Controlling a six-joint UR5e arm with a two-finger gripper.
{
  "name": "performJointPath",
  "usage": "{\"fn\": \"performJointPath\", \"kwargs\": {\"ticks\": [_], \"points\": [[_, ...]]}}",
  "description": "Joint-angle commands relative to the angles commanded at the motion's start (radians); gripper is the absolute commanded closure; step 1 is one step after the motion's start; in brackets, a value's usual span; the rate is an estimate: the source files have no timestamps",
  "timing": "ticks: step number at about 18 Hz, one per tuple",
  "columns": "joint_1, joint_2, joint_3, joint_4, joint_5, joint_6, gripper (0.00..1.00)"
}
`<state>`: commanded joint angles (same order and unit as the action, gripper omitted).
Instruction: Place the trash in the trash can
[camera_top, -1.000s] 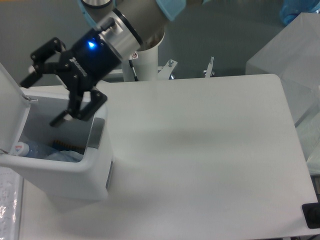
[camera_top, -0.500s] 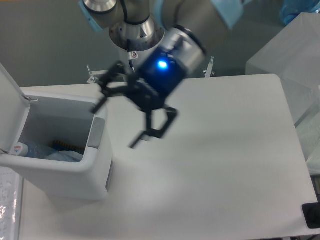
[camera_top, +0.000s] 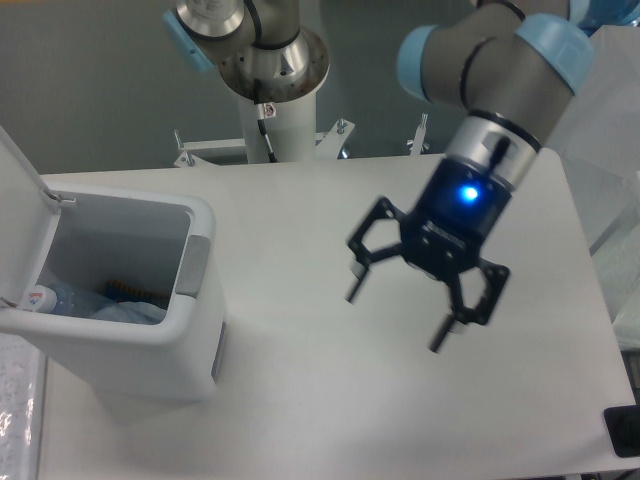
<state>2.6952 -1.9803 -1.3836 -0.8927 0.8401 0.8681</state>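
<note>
The claw (camera_top: 397, 319) is now seen over the middle-right part of the tabletop (camera_top: 300, 400), well apart from the trash can (camera_top: 190, 350). One second ago it was placed directly above the open mouth of the can, and half a second ago it was already moved past the rim, so a fast sweep to the right is read from the three pictures. The jaws are spread wide and nothing is held between them; the blue light on the wrist is lit.

The trash can is not moved: it is standing at the left edge of the tabletop with its lid (camera_top: 20, 190) tilted open. Inside it, at the bottom, the pale blue plastic of the bottle (camera_top: 85, 300) is seen, with some crumpled clear material (camera_top: 130, 313) beside it, which is probably the wrapper, though this cannot be told with certainty. A white bottle cap (camera_top: 123, 302) is also lying in the can near the left wall.

No other piece of trash is seen on the tabletop under or near the claw. From this it is judged that the dropping is already done and the arm is only taken away from the can. The task is considered as finished or almost finished, if nothing is hidden outside the picture
</note>
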Motion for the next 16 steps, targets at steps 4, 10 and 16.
{"fn": "performJointPath", "kwargs": {"ticks": [4,10,16], "points": [[-0.014,-0.026,0.014,-0.009,0.275,0.072,0.0],[-0.087,-0.121,0.172,-0.193,0.531,0.267,0.0],[-0.1,-0.124,0.176,-0.267,0.619,0.371,0.0]]}}
